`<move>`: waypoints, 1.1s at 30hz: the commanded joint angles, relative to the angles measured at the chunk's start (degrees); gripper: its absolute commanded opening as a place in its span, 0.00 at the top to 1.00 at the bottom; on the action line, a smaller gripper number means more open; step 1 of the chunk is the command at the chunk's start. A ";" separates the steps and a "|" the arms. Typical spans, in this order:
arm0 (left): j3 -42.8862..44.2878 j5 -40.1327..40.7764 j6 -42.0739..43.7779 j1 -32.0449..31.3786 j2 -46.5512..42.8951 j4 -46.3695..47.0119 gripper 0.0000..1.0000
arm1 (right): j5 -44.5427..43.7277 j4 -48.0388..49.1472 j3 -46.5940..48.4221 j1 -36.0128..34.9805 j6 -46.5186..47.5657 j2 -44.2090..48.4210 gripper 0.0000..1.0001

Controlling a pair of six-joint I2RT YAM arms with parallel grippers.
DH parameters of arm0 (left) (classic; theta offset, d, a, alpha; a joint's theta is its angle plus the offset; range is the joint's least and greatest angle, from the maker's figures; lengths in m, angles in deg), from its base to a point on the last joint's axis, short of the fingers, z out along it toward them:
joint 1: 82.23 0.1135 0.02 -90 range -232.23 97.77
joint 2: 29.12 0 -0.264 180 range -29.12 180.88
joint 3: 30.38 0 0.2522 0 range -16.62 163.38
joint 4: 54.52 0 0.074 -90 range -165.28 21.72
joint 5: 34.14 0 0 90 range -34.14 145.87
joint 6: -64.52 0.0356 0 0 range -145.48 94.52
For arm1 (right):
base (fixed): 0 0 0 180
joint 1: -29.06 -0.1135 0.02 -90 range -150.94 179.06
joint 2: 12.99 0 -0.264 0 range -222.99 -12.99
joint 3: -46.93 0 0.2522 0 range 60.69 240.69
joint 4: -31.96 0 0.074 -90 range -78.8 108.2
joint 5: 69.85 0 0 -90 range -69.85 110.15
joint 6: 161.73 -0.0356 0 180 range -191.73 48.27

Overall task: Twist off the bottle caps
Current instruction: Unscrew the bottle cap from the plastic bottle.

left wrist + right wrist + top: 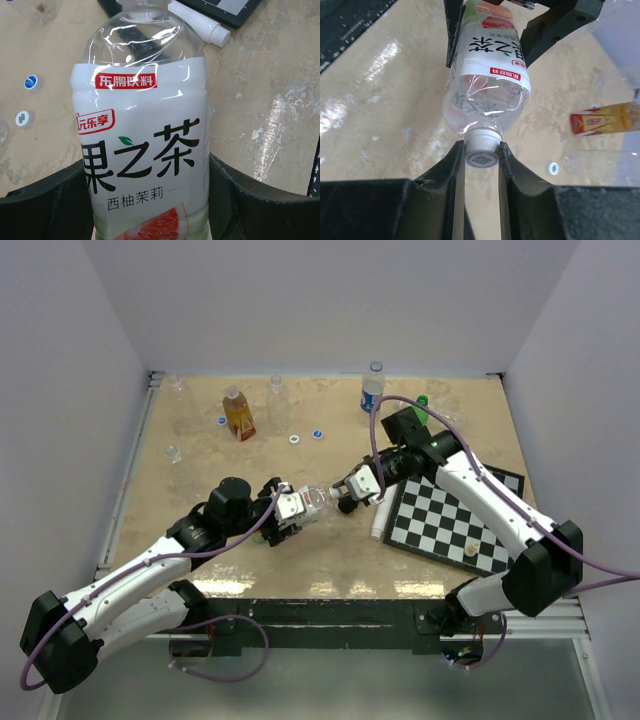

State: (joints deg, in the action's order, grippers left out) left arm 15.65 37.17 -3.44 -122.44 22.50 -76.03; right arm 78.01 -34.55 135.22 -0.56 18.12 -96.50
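Finding: one bottle (315, 502) is in work, lying on its side in the air over the middle of the table (200, 480). Your left pincer (293, 508) clamps its labelled body from the 8 o'clock side. Your right pincer (481, 160) comes in from 3 o'clock, pressed together on the white cap (482, 145), one jaw on each flank. The cap sits flush on the neck, so I judge that unscrewing here has not yet begun or has barely started.

Done so far: three loose caps (295, 439) lie on the table toward 11 and 12 o'clock of the held bottle, which suggests some bottles are already open.

Outstanding: the amber bottle (238, 412) at 11 o'clock and the blue-labelled bottle (372, 388) at 1 o'clock both appear to keep their tops. The clear bottles along the far edge are too faint from overhead to tell.

Surface: beige marbled top, glossy, with glare patches. A chessboard (455, 520) lies at 4 o'clock with a white tube (380, 520) against its near-left edge.

Room: plain pale walls (330, 300) close the table on three sides.
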 commanded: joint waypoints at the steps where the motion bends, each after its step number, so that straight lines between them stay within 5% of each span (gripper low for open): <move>1: 1.04 1.12 -0.33 0.57 -0.82 5.64 1.00 | -11.62 7.74 -3.50 -0.26 1.05 4.93 1.00; 11: 0.95 1.29 -0.42 0.48 -0.38 5.73 1.00 | -10.06 14.69 -9.13 -0.34 -8.44 8.71 0.99; 14: 0.86 1.30 -0.33 0.57 -0.29 5.73 1.00 | -9.00 17.67 -9.31 -0.26 -17.04 9.67 0.88; 19: 0.95 1.21 -0.42 0.57 -0.20 5.73 1.00 | -9.61 18.57 -8.52 0.09 -27.43 10.99 0.43; 22: 0.86 1.30 -0.34 0.57 -0.29 5.73 1.00 | -9.61 16.11 -7.64 0.88 -29.89 11.96 0.30; 33: 0.95 1.91 -0.42 0.65 -0.20 5.81 1.00 | -6.37 11.00 -5.61 9.93 -46.76 16.26 0.25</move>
State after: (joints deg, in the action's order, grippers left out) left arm 15.65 38.74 -3.46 -122.05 22.98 -73.40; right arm 68.77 -21.72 127.02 5.16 -19.17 -83.10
